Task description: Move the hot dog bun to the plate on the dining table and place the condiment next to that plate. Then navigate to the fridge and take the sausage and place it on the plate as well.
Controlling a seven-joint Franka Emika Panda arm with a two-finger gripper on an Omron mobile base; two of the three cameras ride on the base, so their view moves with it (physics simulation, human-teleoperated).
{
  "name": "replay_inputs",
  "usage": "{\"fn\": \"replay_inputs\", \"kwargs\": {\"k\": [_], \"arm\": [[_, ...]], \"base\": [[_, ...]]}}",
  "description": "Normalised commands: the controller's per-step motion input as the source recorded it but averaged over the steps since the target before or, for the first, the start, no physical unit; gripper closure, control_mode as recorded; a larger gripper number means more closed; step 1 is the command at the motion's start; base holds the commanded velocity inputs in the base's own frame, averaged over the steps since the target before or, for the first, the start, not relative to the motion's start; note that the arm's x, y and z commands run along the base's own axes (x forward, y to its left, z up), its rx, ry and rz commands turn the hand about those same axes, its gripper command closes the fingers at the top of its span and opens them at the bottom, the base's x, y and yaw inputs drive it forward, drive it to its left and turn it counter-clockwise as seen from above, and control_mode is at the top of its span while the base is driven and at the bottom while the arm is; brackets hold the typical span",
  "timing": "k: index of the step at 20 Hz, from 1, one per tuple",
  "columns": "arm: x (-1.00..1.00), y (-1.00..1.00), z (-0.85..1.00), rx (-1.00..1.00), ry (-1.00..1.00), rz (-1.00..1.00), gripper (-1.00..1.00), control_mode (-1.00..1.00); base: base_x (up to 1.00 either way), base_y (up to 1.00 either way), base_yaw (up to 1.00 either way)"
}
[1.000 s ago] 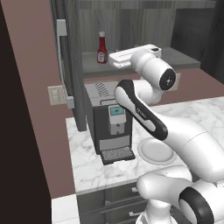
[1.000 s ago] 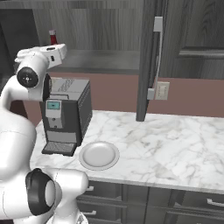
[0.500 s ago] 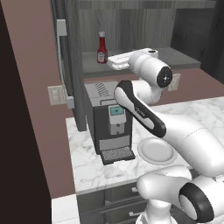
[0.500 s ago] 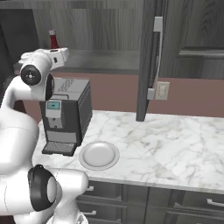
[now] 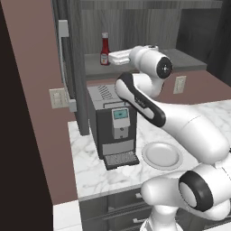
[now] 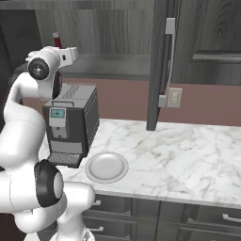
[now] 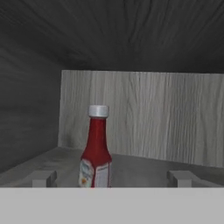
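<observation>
Ketchup bottle stands upright on grey shelf inside open cabinet, above coffee machine. Red body, white cap, pale label. Gripper level w/ it, jaws spread wide, nothing held, not touching yet; bottle sits between the fingertips in hand view, closer to left one. From left base view, hand is just right of bottle. White plate on marble bench beside machine
</observation>
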Motion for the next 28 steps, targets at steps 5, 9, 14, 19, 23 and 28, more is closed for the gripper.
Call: {"fn": "replay_inputs", "kwargs": {"k": [5, 9, 14, 19, 23, 28], "arm": [[0.30, 0.20, 0.04, 0.00, 0.01, 0.00, -1.00, -1.00], [0.32, 0.29, 0.00, 0.00, 0.03, 0.00, -1.00, -1.00], [0.30, 0.26, 0.00, 0.00, 0.04, 0.00, -1.00, -1.00], [0.05, 0.00, 0.00, 0.00, 0.00, 0.00, -1.00, -1.00], [0.11, 0.00, 0.00, 0.00, 0.01, 0.00, -1.00, -1.00], [0.14, 0.02, 0.00, 0.00, 0.02, 0.00, -1.00, -1.00]], "base": [[0.00, 0.00, 0.00], [0.00, 0.00, 0.00], [0.00, 0.00, 0.00], [0.00, 0.00, 0.00], [0.00, 0.00, 0.00], [0.00, 0.00, 0.00]]}}
